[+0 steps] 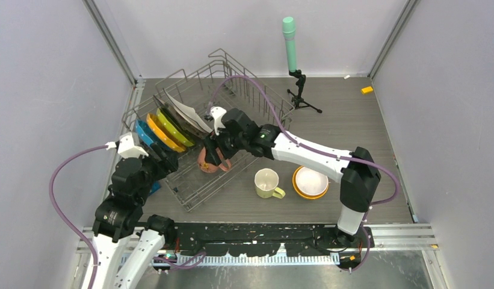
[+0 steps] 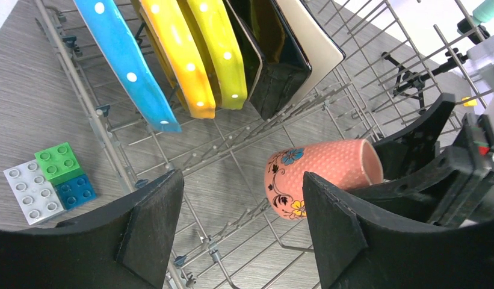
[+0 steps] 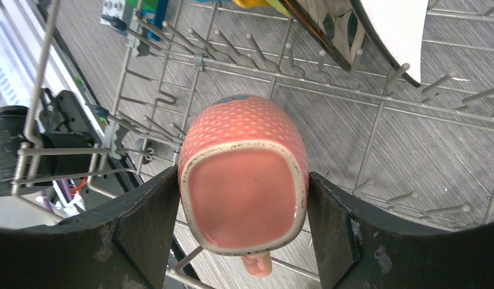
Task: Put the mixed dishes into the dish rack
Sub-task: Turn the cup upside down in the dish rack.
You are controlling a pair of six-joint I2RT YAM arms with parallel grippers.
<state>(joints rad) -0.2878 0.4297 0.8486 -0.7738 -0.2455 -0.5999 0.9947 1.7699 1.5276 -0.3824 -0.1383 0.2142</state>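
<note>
The left gripper (image 2: pixel 241 188) hangs empty, fingers spread, at the dish rack's (image 2: pixel 95 110) near edge. Just beyond, the right gripper (image 3: pixel 241 180) clamps the pink mug (image 3: pixel 244 156) (lying sideways, base toward the wrist) low inside the rack. Released crooked, it may roll into the upright dotted plates (image 2: pixel 127 60).

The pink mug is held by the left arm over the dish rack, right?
No. The pink mug is held by the jaws of the right gripper, not the left arm, over the dish rack. The right wrist view shows it squeezed between them; the left gripper is open.
</note>
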